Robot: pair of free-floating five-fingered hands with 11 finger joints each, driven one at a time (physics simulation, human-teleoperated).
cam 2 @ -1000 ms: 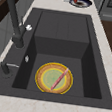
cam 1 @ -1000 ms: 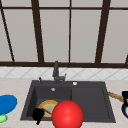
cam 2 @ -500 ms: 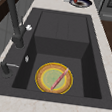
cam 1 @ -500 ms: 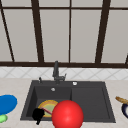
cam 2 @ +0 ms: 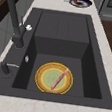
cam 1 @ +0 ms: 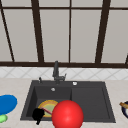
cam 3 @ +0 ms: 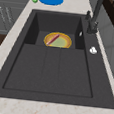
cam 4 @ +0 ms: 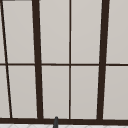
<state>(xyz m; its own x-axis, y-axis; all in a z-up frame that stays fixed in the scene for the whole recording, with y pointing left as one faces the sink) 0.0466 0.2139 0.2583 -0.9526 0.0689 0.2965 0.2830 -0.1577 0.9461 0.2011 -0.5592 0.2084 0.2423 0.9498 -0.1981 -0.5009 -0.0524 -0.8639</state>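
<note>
The left hand (cam 1: 38, 114) is hovering at the sink's (cam 1: 105, 87) front left edge, just beside the plate (cam 1: 47, 107); whether its fingers are apart I cannot tell. A red ball (cam 1: 67, 115) is blocking the front view, while the side view is showing the stick (cam 2: 59, 79) lying across the plate in the basin.

A plate (cam 2: 53, 78) lies in the sink (cam 2: 63, 25), a stick (cam 2: 59, 79) across it.

A blue plate (cam 1: 7, 103) and green thing (cam 1: 2, 118) lie on the bench's (cam 1: 15, 87) left; a faucet (cam 1: 56, 71) stands behind the sink (cam 1: 90, 100).
</note>
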